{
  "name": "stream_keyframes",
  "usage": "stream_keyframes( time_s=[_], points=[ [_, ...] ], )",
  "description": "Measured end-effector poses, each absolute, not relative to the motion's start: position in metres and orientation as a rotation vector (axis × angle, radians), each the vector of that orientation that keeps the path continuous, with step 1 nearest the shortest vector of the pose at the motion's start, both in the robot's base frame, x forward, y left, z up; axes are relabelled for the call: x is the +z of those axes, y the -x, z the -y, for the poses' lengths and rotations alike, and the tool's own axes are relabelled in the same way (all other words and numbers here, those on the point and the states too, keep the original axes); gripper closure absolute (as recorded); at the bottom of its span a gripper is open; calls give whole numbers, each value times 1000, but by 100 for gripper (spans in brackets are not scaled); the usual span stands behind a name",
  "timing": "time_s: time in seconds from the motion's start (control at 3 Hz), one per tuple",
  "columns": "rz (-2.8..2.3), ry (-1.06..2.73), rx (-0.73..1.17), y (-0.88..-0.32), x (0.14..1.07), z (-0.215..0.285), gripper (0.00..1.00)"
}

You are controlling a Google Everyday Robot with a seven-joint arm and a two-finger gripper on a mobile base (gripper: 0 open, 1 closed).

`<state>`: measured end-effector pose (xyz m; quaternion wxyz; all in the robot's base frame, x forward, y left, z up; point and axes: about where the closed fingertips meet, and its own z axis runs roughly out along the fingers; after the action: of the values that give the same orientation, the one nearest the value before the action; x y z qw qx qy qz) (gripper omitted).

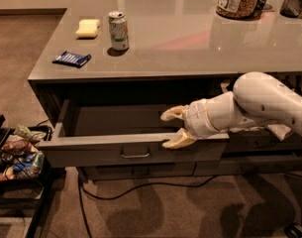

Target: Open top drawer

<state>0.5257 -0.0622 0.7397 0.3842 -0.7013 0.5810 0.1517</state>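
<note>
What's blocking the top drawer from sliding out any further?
Nothing visible. The hand sits at the front edge of the top drawer, and the cable lies lower, on the floor.

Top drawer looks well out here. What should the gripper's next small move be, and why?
Probably close the fingers on the top drawer's front edge. The drawer already stands well out with its inside exposed, and the open fingers straddle the front panel's upper edge without clamping it yet.
</note>
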Motion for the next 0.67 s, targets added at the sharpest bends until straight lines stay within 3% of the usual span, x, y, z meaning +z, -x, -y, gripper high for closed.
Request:
stream_keyframes(
  time_s=[0.67],
  points=[
    [-1461, 1797, 365, -532, 740, 58, 89]
  ],
)
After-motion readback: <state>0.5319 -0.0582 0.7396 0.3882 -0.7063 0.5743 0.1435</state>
